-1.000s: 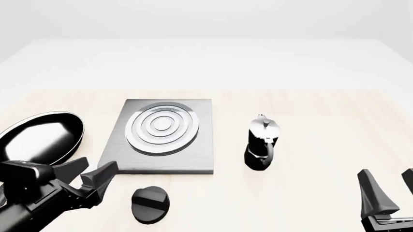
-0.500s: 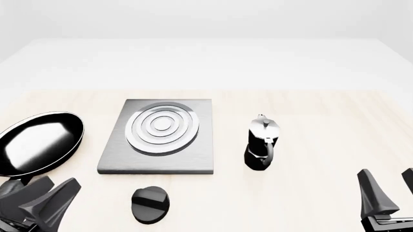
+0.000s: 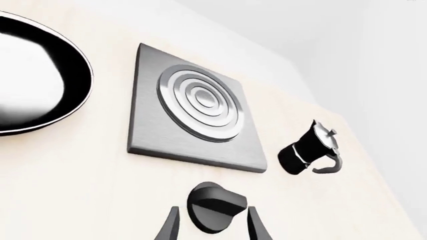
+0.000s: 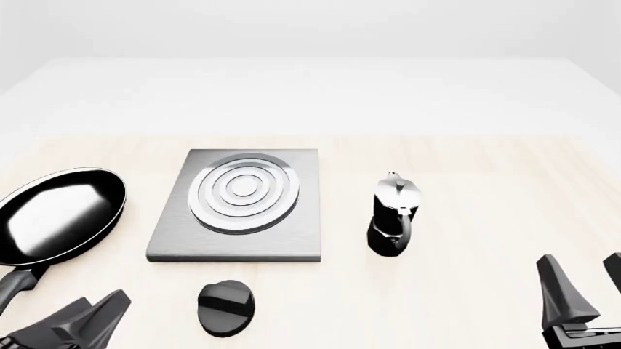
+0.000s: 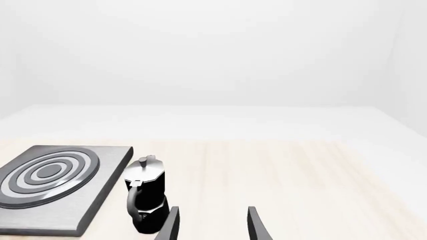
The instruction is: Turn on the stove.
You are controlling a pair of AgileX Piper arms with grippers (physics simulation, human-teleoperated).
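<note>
Both fingers of your left gripper stand spread, low and level, to the left of the knob without touching.

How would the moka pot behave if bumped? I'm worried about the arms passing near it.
The moka pot stands upright, tall for its base, so it probably tips rather than slides. Its side handle would likely stop it rolling far. It looks like rigid, glossy metal, so probably slippery to grip.
</note>
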